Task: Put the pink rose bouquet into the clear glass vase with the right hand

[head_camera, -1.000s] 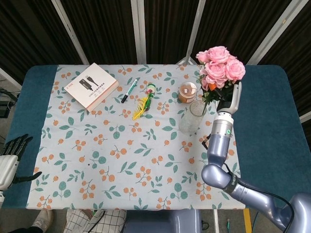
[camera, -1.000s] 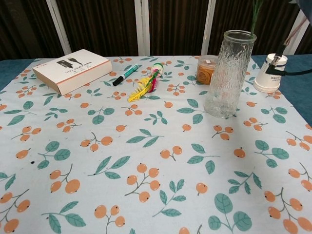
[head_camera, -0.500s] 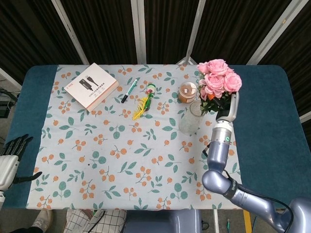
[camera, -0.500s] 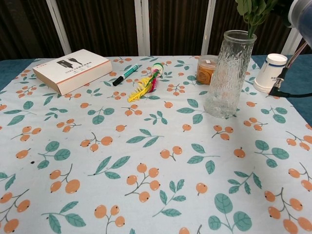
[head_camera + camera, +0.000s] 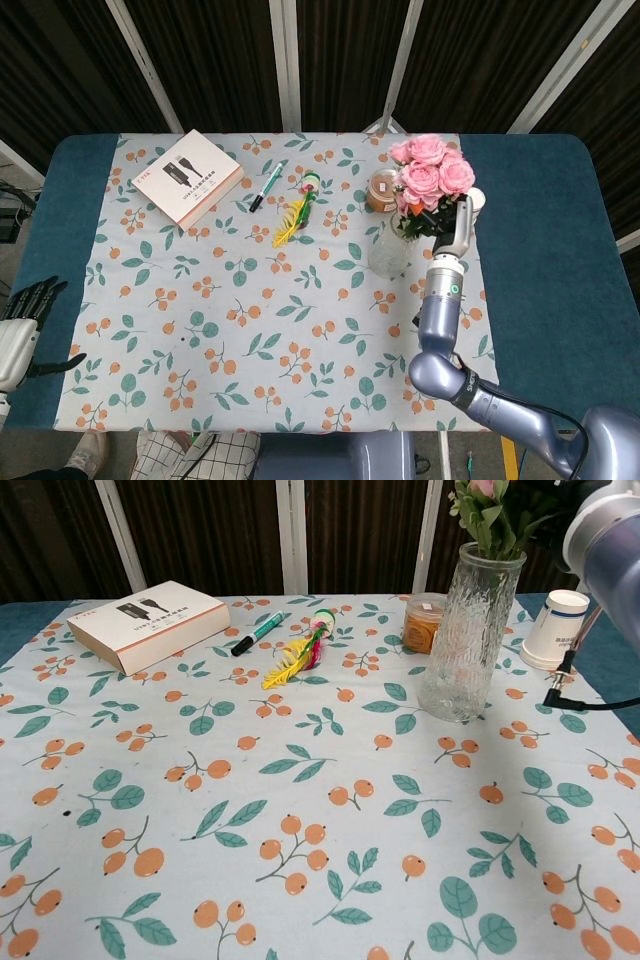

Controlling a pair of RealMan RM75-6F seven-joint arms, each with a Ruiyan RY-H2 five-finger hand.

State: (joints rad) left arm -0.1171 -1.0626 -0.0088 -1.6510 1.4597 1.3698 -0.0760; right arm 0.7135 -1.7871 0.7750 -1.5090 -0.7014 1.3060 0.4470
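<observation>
The pink rose bouquet (image 5: 430,176) hangs directly over the mouth of the clear glass vase (image 5: 392,246), which stands upright on the floral tablecloth at the right. My right hand (image 5: 446,216) grips the bouquet from below the blooms and its fingers are partly hidden by leaves. In the chest view the green leaves of the bouquet (image 5: 493,512) sit just above the rim of the vase (image 5: 468,630); whether the stems reach inside I cannot tell. My left hand (image 5: 24,312) rests off the table's left edge with its fingers apart, holding nothing.
An amber jar (image 5: 384,189) and a paper cup (image 5: 558,628) stand close behind and right of the vase. A black cable (image 5: 585,702) hangs from my right arm by the cup. A flat box, a green pen (image 5: 268,185) and a feather toy (image 5: 296,210) lie at the back left.
My right arm has lowered the bouquet toward the mouth of the vase. The left hand has not moved.
</observation>
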